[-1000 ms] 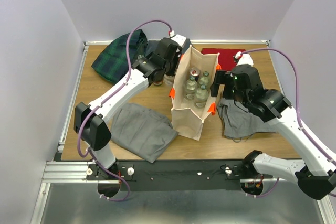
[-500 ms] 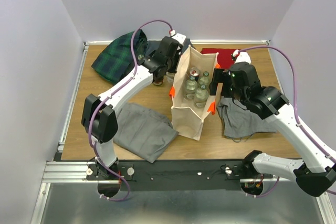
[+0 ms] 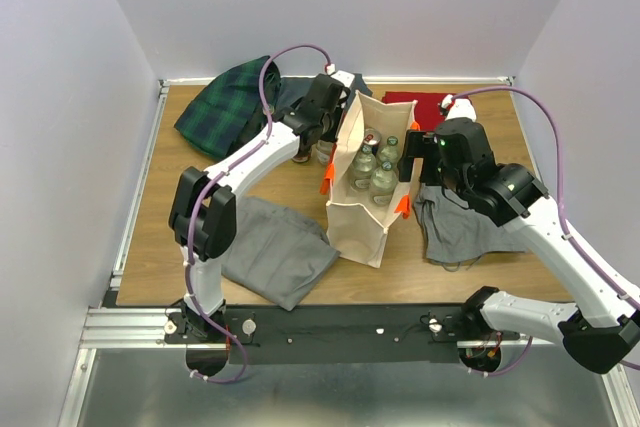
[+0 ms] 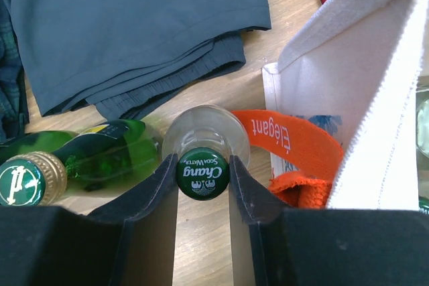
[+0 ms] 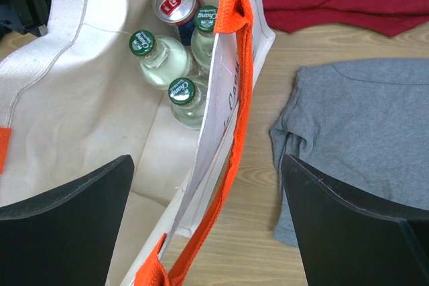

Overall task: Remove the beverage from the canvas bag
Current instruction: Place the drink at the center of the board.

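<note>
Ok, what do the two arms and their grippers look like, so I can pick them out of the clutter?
The left arm and the right arm are alike: white shells, black joint housings, a purple cable looping along each. The left gripper and the right gripper have flat matte-black fingers.

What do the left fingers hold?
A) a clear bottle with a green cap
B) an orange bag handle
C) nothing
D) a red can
A: the left fingers are shut on the green cap of a clear bottle, outside the canvas bag.
</note>
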### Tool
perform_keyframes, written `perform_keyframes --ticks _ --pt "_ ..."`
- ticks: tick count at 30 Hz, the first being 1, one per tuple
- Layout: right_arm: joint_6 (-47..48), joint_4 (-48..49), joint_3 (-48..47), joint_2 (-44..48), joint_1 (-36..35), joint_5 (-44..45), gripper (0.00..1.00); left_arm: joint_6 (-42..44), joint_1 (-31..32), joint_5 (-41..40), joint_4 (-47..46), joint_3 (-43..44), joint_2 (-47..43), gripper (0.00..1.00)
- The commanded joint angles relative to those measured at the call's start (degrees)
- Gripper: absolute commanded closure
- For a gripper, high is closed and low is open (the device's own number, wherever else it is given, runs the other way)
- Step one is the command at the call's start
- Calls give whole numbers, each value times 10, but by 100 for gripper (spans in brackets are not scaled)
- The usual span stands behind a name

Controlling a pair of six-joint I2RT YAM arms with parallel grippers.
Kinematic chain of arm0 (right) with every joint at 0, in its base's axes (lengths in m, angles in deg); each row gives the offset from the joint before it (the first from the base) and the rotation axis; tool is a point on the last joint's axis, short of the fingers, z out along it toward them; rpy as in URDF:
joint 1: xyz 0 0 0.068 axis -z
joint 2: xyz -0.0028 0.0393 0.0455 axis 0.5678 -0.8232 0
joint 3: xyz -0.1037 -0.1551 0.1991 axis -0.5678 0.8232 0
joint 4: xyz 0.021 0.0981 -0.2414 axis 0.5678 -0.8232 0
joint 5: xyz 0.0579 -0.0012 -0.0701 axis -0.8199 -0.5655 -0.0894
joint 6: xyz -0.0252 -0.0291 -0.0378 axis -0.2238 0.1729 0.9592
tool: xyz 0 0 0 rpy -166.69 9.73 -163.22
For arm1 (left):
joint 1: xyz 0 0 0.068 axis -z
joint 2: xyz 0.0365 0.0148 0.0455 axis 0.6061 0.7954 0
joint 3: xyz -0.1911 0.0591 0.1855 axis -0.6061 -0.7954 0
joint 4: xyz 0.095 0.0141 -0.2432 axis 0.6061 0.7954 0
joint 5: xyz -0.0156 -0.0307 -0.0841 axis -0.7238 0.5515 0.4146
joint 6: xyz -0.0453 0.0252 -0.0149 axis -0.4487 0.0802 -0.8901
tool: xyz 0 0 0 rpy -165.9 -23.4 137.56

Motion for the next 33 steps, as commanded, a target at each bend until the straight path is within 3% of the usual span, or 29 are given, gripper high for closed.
perform_keyframes --ticks 1,33 --pt "6 -8 -24 6 -3 16 0 -2 -4 -10 -71 37 -6 100" --pt "-3 -17 -23 13 -3 19 0 -9 -15 -46 -30 63 38 100"
